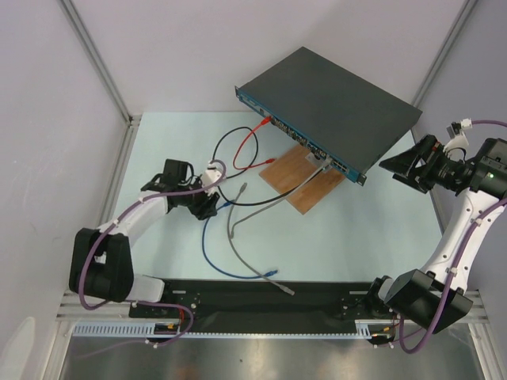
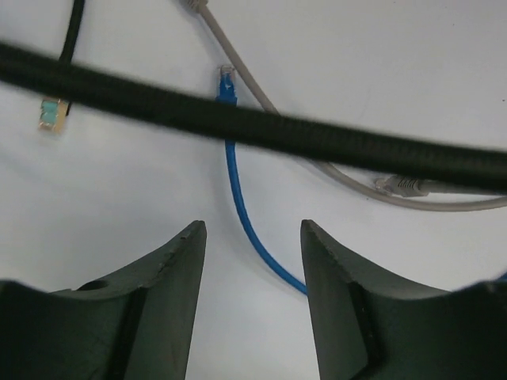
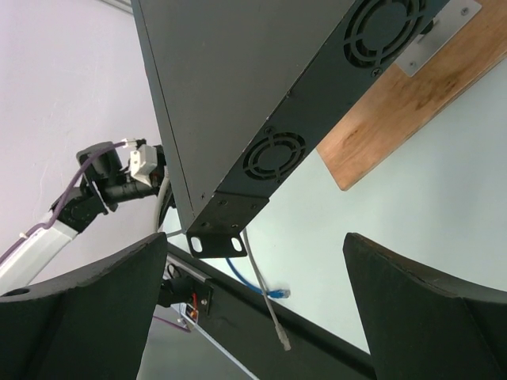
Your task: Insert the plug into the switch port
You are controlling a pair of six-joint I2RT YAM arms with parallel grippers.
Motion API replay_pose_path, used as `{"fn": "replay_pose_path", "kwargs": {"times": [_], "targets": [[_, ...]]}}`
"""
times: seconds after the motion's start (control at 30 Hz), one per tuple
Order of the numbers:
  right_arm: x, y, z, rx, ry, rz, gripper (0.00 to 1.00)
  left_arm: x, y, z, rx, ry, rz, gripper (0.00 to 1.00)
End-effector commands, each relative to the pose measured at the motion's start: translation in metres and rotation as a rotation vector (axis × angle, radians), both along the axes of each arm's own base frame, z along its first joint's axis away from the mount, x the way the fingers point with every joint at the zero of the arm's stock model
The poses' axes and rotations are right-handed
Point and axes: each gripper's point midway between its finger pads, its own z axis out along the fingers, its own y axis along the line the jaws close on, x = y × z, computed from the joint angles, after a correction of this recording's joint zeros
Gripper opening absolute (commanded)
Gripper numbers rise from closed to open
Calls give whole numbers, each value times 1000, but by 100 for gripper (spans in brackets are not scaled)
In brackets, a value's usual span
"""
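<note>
The switch (image 1: pixel 329 99) is a flat black box with a blue front strip of sockets (image 1: pixel 297 134), resting at the back on a wooden board. Red, black and grey cables hang from its front. My left gripper (image 1: pixel 206 207) is open low over the table; in the left wrist view (image 2: pixel 252 237) a blue cable (image 2: pixel 238 198) runs between its fingers, untouched, and its blue plug (image 2: pixel 226 81) lies ahead. My right gripper (image 1: pixel 396 165) is open and empty beside the switch's right end; its wrist view (image 3: pixel 255 245) shows the vented side (image 3: pixel 273 154).
The wooden board (image 1: pixel 305 178) juts out under the switch. A black cable (image 2: pixel 261 127) crosses close over the left wrist view. A loose grey cable (image 1: pixel 238 237) and the blue cable's other plug (image 1: pixel 273 274) lie near the black front rail (image 1: pixel 261 297). Frame posts stand behind.
</note>
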Motion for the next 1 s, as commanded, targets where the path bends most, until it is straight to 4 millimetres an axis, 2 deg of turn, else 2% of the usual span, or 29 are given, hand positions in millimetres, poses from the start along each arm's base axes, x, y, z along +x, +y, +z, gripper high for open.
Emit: {"fn": "replay_pose_path", "kwargs": {"times": [0.0, 0.2, 0.4, 0.5, 0.53, 0.6, 0.63, 0.7, 0.83, 0.93, 0.97], "targets": [[-2, 1, 9, -21, -27, 6, 100, 2, -17, -15, 7, -23, -71, 57], [-1, -1, 11, -30, -24, -7, 100, 21, -15, -35, 64, -40, -42, 56], [0, -4, 9, -34, -16, -14, 100, 29, -12, -53, 155, -49, -46, 47], [4, -5, 10, -30, -18, -17, 100, 36, -5, -53, 193, -74, -22, 37], [5, -6, 10, -32, -19, -19, 100, 37, -2, -52, 204, -79, -11, 31], [7, -8, 9, -30, -17, -19, 100, 38, 9, -54, 229, -65, 29, 25], [7, -8, 10, -30, -19, -19, 100, 38, 17, -53, 210, -42, 66, 18], [8, -8, 12, -35, -28, -14, 100, 35, 29, -51, 196, 0, 109, 7], [8, -9, 27, -89, -95, -24, 100, 37, 64, -34, 182, -22, 212, 0], [9, -10, 34, -106, -133, -22, 100, 35, 79, -2, 139, -79, 256, 0], [10, -9, 36, -91, -129, -25, 100, 32, 77, 16, 111, -109, 255, 0]]}}
